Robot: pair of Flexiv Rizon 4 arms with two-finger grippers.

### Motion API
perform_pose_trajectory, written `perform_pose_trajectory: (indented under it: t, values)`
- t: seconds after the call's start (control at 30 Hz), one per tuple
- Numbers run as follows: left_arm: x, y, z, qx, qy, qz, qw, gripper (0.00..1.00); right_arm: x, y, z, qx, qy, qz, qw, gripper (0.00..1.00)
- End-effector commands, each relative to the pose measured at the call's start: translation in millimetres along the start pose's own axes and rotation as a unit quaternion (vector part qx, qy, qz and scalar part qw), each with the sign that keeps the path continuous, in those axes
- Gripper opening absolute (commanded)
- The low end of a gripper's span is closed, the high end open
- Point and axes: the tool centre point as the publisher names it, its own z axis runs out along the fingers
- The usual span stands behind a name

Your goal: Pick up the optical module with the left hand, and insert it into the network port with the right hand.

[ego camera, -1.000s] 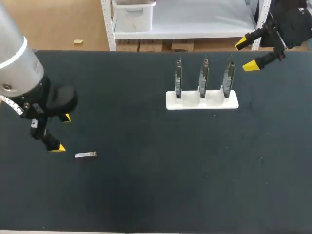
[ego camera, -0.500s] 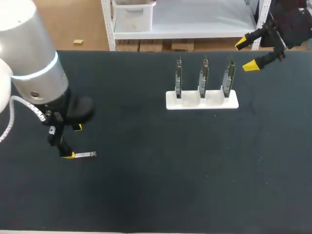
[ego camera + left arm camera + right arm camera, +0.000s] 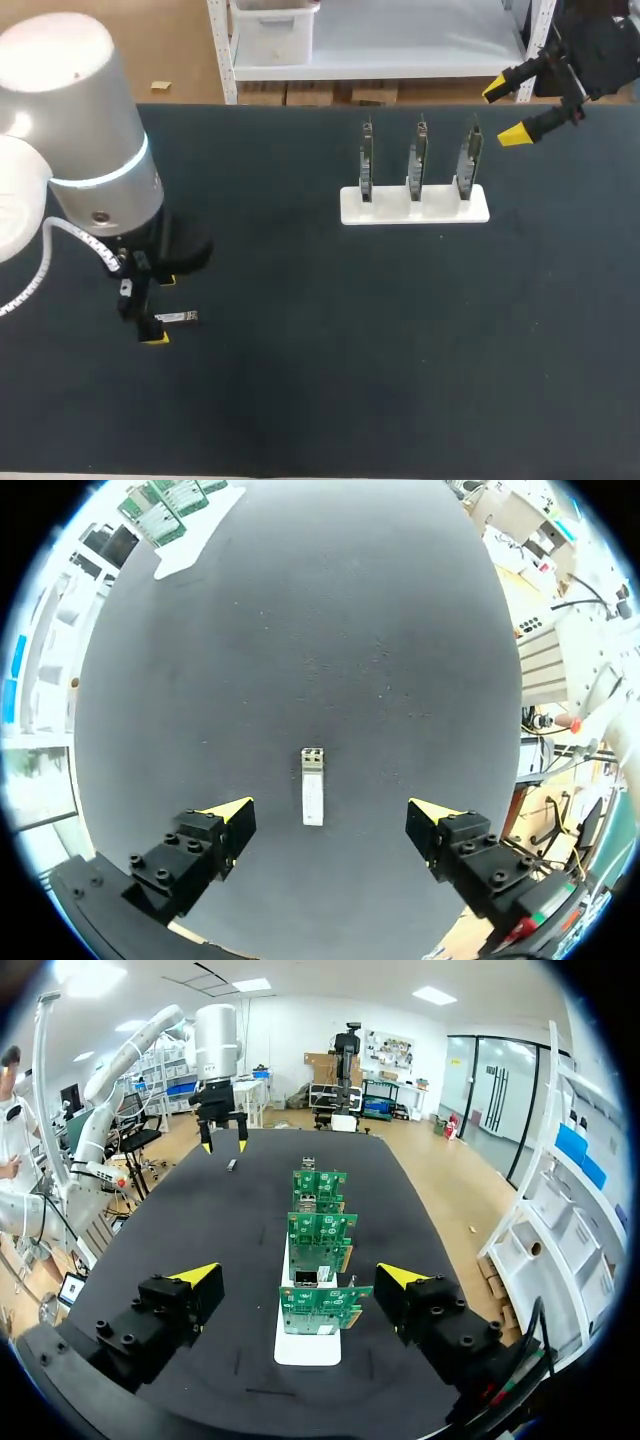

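**Left claw spread around the optical module; right claw apart by the board stand**

A dark table [image 3: 350, 380] fills the head view. The left arm [image 3: 95, 150], a thick silver column with a black wrist, comes in from the left and stands over the left part of the table. The right arm [image 3: 600, 50] shows only as a black wrist at the far right corner, by the table's back edge.

In the far right half of the table sits a white stand [image 3: 415, 207] with three circuit boards upright in a row: the left board [image 3: 367, 160], the middle board [image 3: 418, 158] and the right board [image 3: 468, 158]. The right wrist view looks down this row end-on, the green boards one behind another on the white base.

The right gripper [image 3: 505, 112] hangs in the air just beyond the right board, its two yellow-tipped fingers spread wide and touching neither board nor stand.

The left gripper [image 3: 159, 309] points down at the table, its fingers likewise apart. In the left wrist view one yellow fingertip [image 3: 232, 811] stands on each side of the optical module [image 3: 313, 800], clear dark table between each tip and it.

The optical module, a small silver bar, lies flat on the table, well apart from the stand, its length running straight ahead of the left gripper.
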Motion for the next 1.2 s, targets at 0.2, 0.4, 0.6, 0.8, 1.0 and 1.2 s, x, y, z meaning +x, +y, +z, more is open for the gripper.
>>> perform_pose_trajectory:
  t: [0.2, 0.4, 0.6, 0.8, 1.0, 1.2]
  values:
    - [-0.1, -5.0, 12, 0.005, 0.004, -0.003, 1.000, 1.00, 0, 2, 0, 0.003, 0.001, 0.000, 1.000, 1.00]
    - [1.7, -6.7, 18, 0.008, 0.005, -0.013, 1.000, 1.00, 0, 2, 0, 0.003, 0.001, 0.000, 1.000, 1.00]
    - [3.2, -8.5, 23, 0.010, 0.001, -0.016, 1.000, 1.00, 0, 2, 0, 0.003, 0.001, 0.000, 1.000, 1.00]
    - [7.5, -10.3, 28, 0.014, 0.001, -0.021, 1.000, 1.00, 0, 2, 0, 0.003, 0.001, 0.000, 1.000, 1.00]
    - [11.2, -10.1, 31, 0.017, 0.004, -0.024, 1.000, 1.00, 0, 2, 0, 0.003, 0.001, 0.000, 1.000, 1.00]
    - [14.5, -9.6, 35, 0.022, 0.004, -0.027, 0.999, 1.00, 0, 2, 0, 0.003, 0.001, 0.000, 1.000, 1.00]
